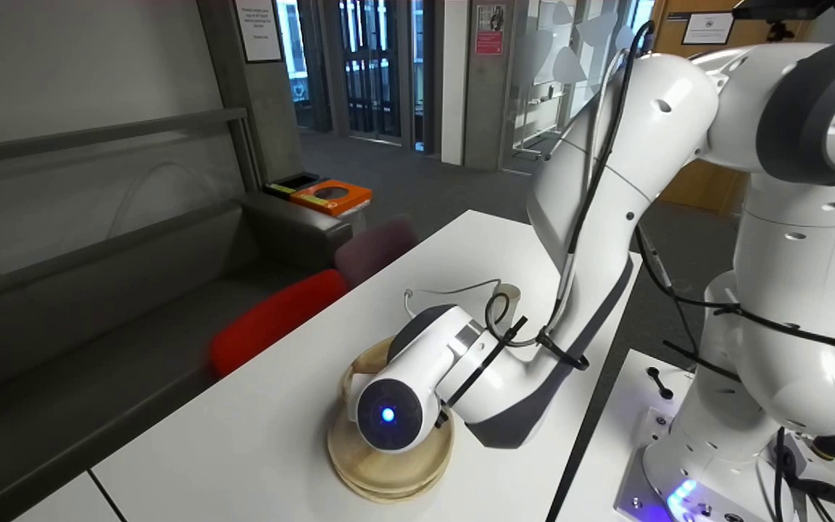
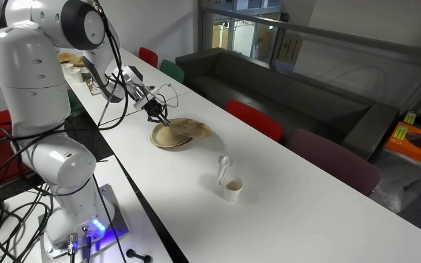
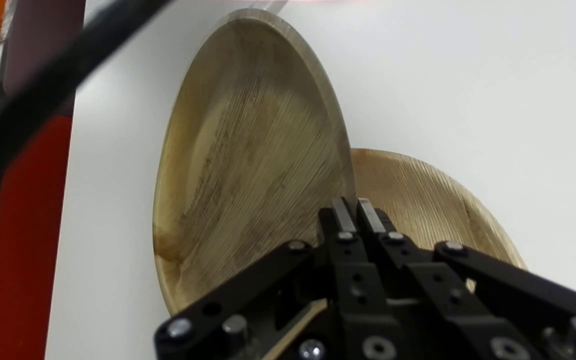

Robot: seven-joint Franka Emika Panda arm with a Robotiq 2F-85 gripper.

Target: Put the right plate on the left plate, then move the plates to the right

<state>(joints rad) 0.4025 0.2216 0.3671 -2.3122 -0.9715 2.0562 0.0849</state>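
Wrist view: you have the gripper [image 3: 355,215] clamped on the rim of the tilted plate [image 3: 258,150], its jaws almost together, one on either side of the thin wooden edge.

Beneath: the lower plate [image 3: 408,185], wooden and round, resting on the white table [image 2: 305,219], partly hidden by the gripper and the tilted plate. You can see the tilted plate overlap it on one side and reach out past it toward the red chair [image 2: 256,120], gripped edge raised. Contact between the two plates: cannot tell. In an exterior view the lower plate shows a doubled edge; you cannot say whether that is a single dish or two nested. Nor can you judge which plate is wider, both being partly covered.

Further out, apart from the plates: a paper cup [image 2: 232,190], upright, with a white spoon [image 2: 225,162] just beside it. Spoon flat or leaning: unclear.

Beyond the table's long edge: the red chair, with a purple chair [image 2: 334,159] next to it; a green chair [image 2: 172,70] farther along. Behind them, the grey sofa [image 2: 269,87], and by its end an orange box [image 1: 349,192]. At the table's far end, past your arm [image 2: 31,73]: small cups [image 2: 76,75] and brown dishes [image 2: 67,57], partly hidden.
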